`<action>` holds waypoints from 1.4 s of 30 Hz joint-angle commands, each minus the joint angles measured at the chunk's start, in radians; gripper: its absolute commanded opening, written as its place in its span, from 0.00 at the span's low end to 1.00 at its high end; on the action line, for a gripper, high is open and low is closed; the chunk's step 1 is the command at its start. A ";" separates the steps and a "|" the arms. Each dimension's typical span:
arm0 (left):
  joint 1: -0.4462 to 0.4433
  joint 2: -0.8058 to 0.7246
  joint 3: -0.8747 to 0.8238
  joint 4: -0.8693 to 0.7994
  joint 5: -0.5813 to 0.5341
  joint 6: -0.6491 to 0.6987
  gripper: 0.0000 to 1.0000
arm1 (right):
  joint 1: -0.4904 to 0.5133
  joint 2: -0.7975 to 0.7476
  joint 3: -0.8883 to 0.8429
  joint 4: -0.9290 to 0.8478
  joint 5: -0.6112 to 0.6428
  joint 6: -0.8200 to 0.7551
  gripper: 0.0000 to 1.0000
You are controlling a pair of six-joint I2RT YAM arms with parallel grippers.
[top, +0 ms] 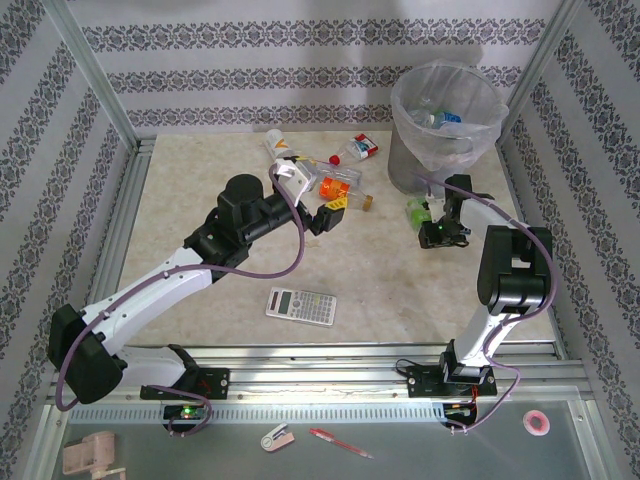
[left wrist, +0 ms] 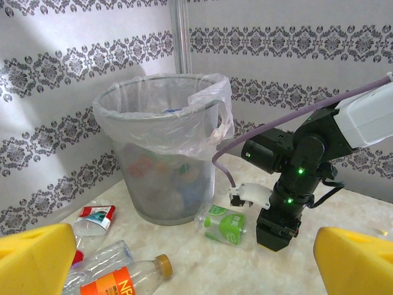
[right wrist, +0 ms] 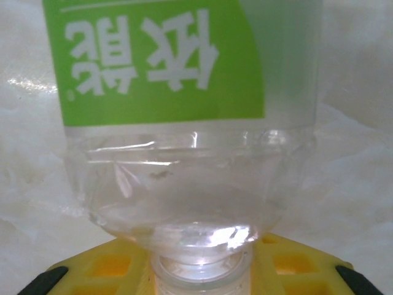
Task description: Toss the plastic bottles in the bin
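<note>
The marbled tabletop [top: 400, 290] carries everything. The bin [top: 398, 160] stands in its far right corner, the bag liner drooping over the rim and bottles already inside. Our right tool [top: 436, 228] sits low just in front of it. Its yellow pads [right wrist: 295, 270] pinch the neck of the green-labelled bottle [top: 417, 209], which lies on the tabletop just beside the bin's foot. The left tool [top: 333, 213] hangs spread wide by the orange-labelled bottle [top: 340, 187], well apart from this work.

We judge the step in hand to be securing the bottle and lifting it. A neck grip on a thin, empty bottle lets the body swing, so we should check that the pads sit squarely on the neck before rising. Then we lift straight up until the hanging body clears the rim and the loose bag flap. We carry it over the middle of the opening and let go only there. The bin is near, so a short, slow arc should do.
</note>
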 commanded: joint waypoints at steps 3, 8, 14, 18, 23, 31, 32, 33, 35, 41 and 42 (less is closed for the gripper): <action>-0.011 -0.034 -0.008 -0.001 -0.015 0.018 1.00 | 0.026 -0.037 0.011 -0.020 -0.002 -0.025 0.19; -0.011 -0.034 -0.011 0.006 -0.013 0.016 1.00 | 0.075 -0.103 -0.016 -0.009 -0.022 -0.041 0.17; -0.011 -0.038 -0.018 0.018 -0.015 0.014 1.00 | 0.155 -0.202 -0.075 0.025 -0.056 -0.022 0.16; -0.011 -0.043 -0.022 0.017 -0.015 0.012 1.00 | 0.209 -0.272 -0.107 0.048 -0.094 -0.011 0.16; -0.011 -0.042 -0.019 0.023 -0.012 0.011 1.00 | 0.259 -0.367 -0.114 0.077 -0.170 0.019 0.13; -0.011 -0.030 -0.013 0.047 0.001 -0.004 1.00 | 0.277 -0.504 -0.012 0.169 -0.243 0.113 0.10; -0.011 -0.030 -0.011 0.047 0.002 -0.005 1.00 | 0.277 -0.515 0.003 0.179 -0.244 0.122 0.10; -0.011 -0.030 -0.012 0.046 0.002 -0.007 1.00 | 0.276 -0.528 0.019 0.192 -0.249 0.127 0.10; -0.011 -0.031 -0.010 0.043 0.002 -0.006 1.00 | 0.276 -0.552 0.045 0.218 -0.244 0.136 0.09; -0.011 -0.040 -0.015 0.040 -0.005 -0.012 1.00 | 0.264 -0.623 0.114 0.318 -0.197 0.168 0.06; -0.010 -0.040 -0.013 0.039 -0.005 -0.012 1.00 | 0.255 -0.626 0.138 0.323 -0.199 0.181 0.06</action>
